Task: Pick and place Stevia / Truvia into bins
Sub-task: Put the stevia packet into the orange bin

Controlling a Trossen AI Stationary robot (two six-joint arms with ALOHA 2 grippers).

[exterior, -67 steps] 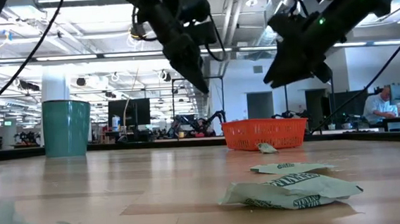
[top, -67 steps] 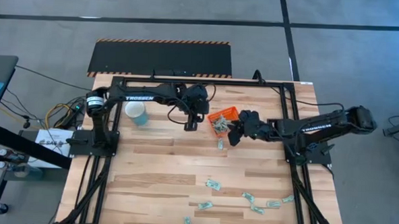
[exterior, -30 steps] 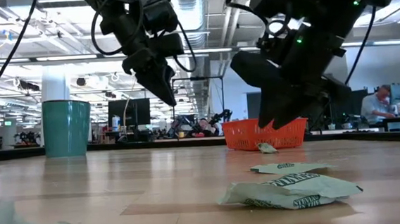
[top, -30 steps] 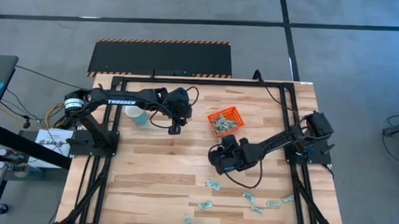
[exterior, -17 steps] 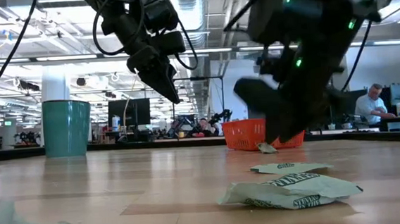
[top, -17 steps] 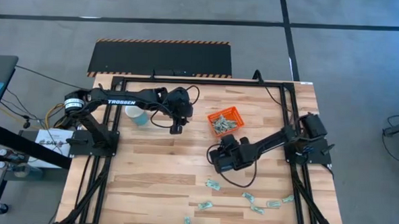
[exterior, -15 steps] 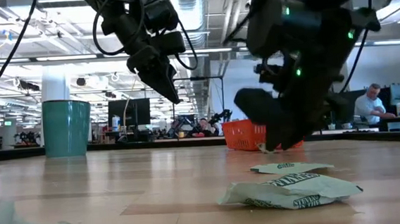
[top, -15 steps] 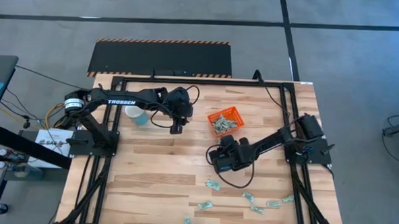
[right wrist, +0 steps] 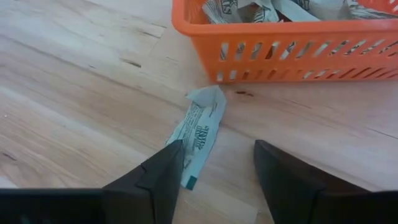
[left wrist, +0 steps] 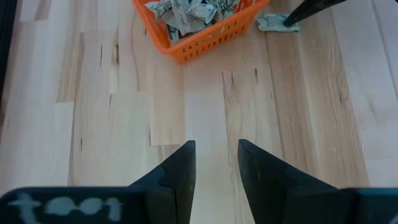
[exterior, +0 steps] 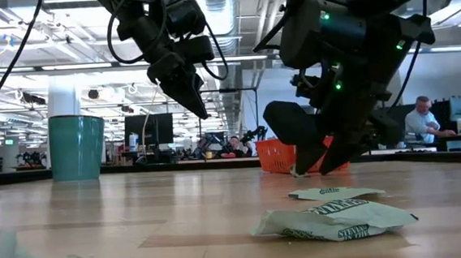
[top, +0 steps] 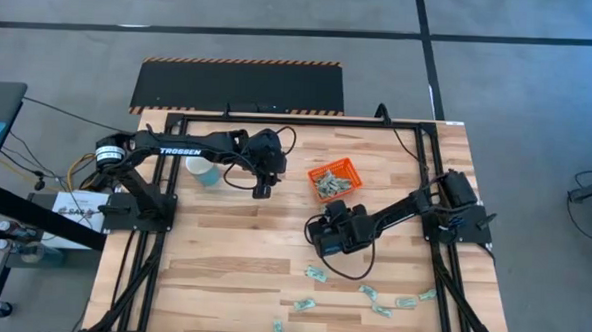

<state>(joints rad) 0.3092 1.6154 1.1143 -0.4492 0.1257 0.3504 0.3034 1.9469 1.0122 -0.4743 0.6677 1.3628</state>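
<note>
The orange tray [top: 333,180] stands at the table's middle far part with several pale green and white packets inside. One loose packet [right wrist: 199,132] lies flat on the wood just on its near side. My right gripper [right wrist: 217,168] is open and low over that packet, one finger on each side, pointing at the tray [right wrist: 280,46]. In the low view the right gripper [exterior: 313,165] is almost at table height. My left gripper [top: 260,189] hangs open in the air left of the tray, above bare wood [left wrist: 214,112]. My right gripper has one fingertip [right wrist: 168,158] right beside the packet's near end [right wrist: 189,180]. Whether it touches the packet, I cannot tell. The packet lies flat on the table.
A white and light-blue cup [top: 204,169] stands left of the left gripper. Several more packets [top: 371,292] lie scattered by the near right edge, two of them close to the low camera [exterior: 334,219]. A black frame [top: 131,269] borders the table.
The right gripper has come down toward the table and edged toward the loose packet beside the tray, staying open. The left arm drew back to the left before that and has since hung still.
</note>
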